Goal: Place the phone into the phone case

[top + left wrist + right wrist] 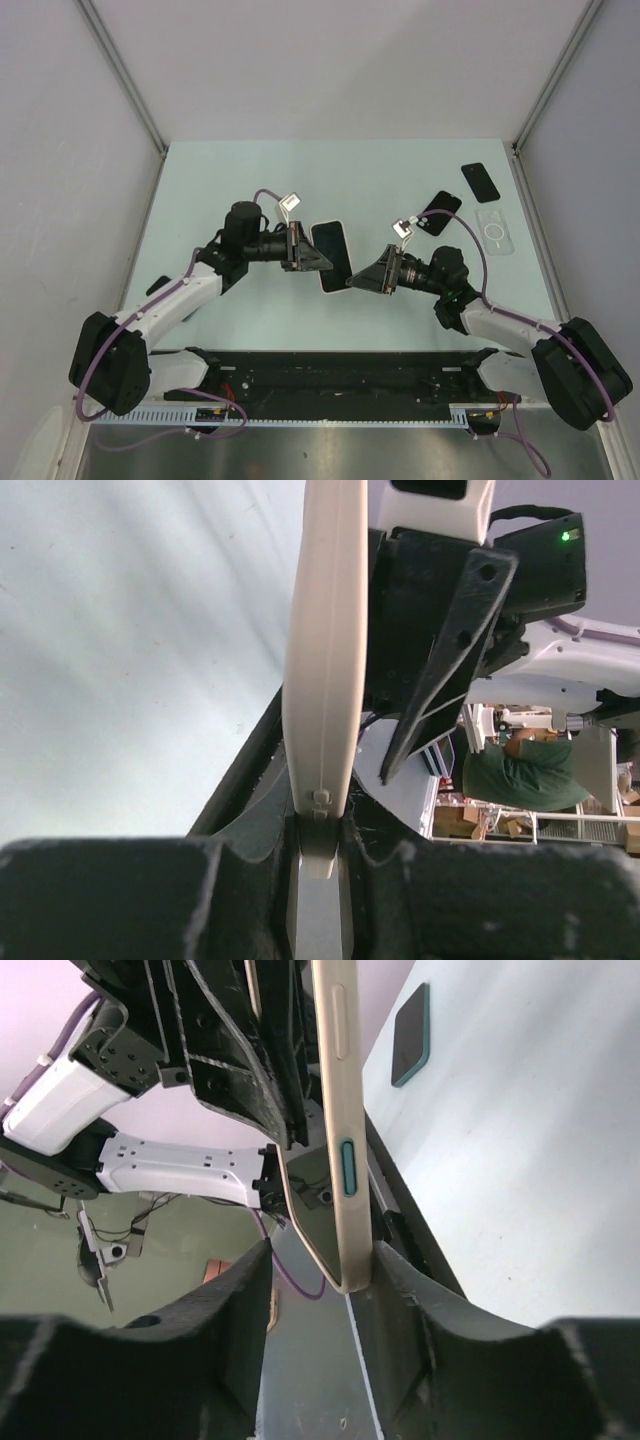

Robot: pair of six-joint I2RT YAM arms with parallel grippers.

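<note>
We judge the task to be nearly done. The phone (335, 255) is off the table (250, 180), held roughly flat in the air between the two arms. The clear case (495, 232) lies flat at the far right, well apart from it, with nothing in it. The phone is already in its cream case, and at most pressing the edges home is left to do.

The left gripper (316, 255) has its jaws nearly closed on one end of the phone, and its wrist view shows the narrow edge clamped between the dark pads. The right gripper (353, 284) straddles the opposite corner with its jaws partly apart. One pad lies against the phone's edge, and a gap shows on the glass side, so we take it to be bracketing the phone, not pinching it.

The phone is a thin slab with rounded corners, a glossy dark face and a smooth cream-gold rim carrying a small teal button. That rim is a fitted case and not the phone's own frame. The clear case is a transparent tray with a pale ring in its back, probably slightly flexible. Two dark handsets (480, 182) lie near it on the matte, pale green table. The gripper pads look like coarse black foam.
</note>
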